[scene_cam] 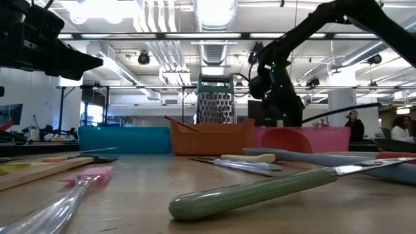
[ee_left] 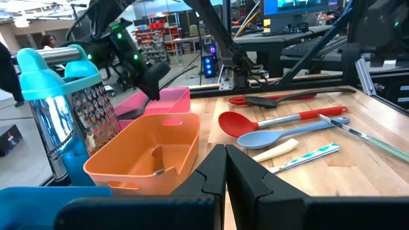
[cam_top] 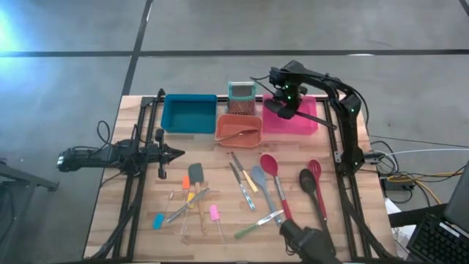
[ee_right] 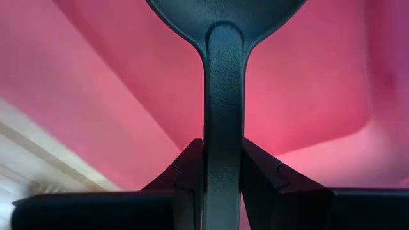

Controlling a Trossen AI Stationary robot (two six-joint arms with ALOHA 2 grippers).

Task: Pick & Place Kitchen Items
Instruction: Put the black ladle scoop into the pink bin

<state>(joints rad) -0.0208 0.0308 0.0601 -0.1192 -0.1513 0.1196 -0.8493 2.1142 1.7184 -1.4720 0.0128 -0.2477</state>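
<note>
My right gripper (cam_top: 286, 108) is over the pink bin (cam_top: 308, 126) at the table's far side, shut on a long black utensil (ee_right: 223, 76) whose broad head shows beyond the fingertips, above the bin's pink inside. My left gripper (cam_top: 167, 154) is shut and empty, raised at the table's left, and shows in its wrist view (ee_left: 225, 176). Many loose utensils lie flat on the wood: a red spoon (cam_top: 268, 166), a grey-blue spoon (cam_top: 259, 177), a black slotted spoon (cam_top: 307, 178), a green-handled knife (cam_top: 253, 227) and a pink spatula (cam_top: 215, 213). My right gripper pinches the black utensil's handle (ee_right: 223, 147) between its two fingers, just behind the head. The fingers slant down into the pink bin. The head is over the bin's floor; whether it touches the floor, I cannot tell.
A blue bin (cam_top: 189, 114), an orange bin (cam_top: 239, 129) with a utensil inside, and a teal-topped metal grater (cam_top: 241, 97) stand in a row with the pink bin along the far edge. More short tools (cam_top: 187, 198) lie at the near left. People show in the room behind (scene_cam: 354, 123).
</note>
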